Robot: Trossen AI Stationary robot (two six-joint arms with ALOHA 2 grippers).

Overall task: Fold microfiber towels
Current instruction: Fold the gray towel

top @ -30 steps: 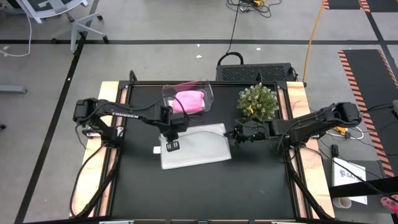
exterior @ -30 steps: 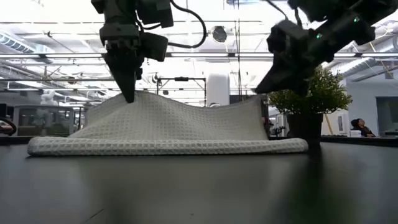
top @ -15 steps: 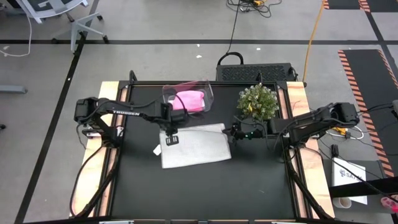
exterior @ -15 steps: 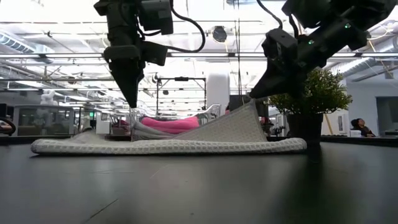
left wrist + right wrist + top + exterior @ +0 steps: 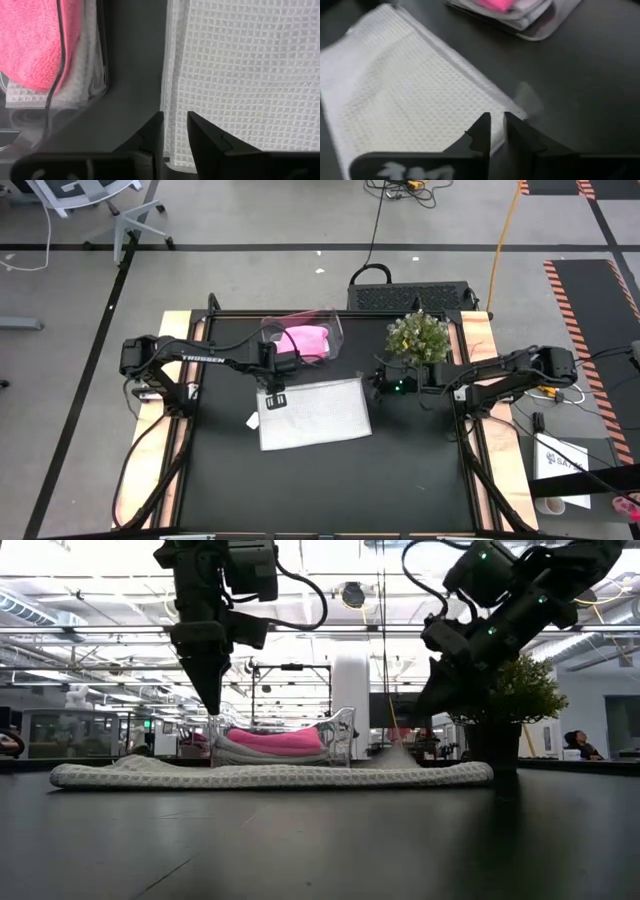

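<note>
A white waffle-weave towel (image 5: 310, 412) lies flat on the black table, a low strip (image 5: 270, 775) in the low view. My left gripper (image 5: 174, 122) hangs open above the towel's far left corner, pointing down and clear of the cloth (image 5: 213, 705). My right gripper (image 5: 497, 125) stands open over the far right corner, slanting down, also clear (image 5: 432, 705). That corner (image 5: 525, 95) shows blurred just beyond the fingers. A pink towel (image 5: 305, 340) lies on a pale one inside the clear bin (image 5: 335, 345).
The clear bin (image 5: 345, 735) stands just beyond the towel's far edge, close to my left gripper. A potted plant (image 5: 418, 338) stands at the far right, right behind my right gripper. Bare black table (image 5: 320, 480) lies on the near side of the towel.
Both grippers held the towel's far edge raised. My left gripper opened first and the left corner dropped. My right gripper then opened and drew back toward the far edge, and the right corner fell. The towel now lies flat.
</note>
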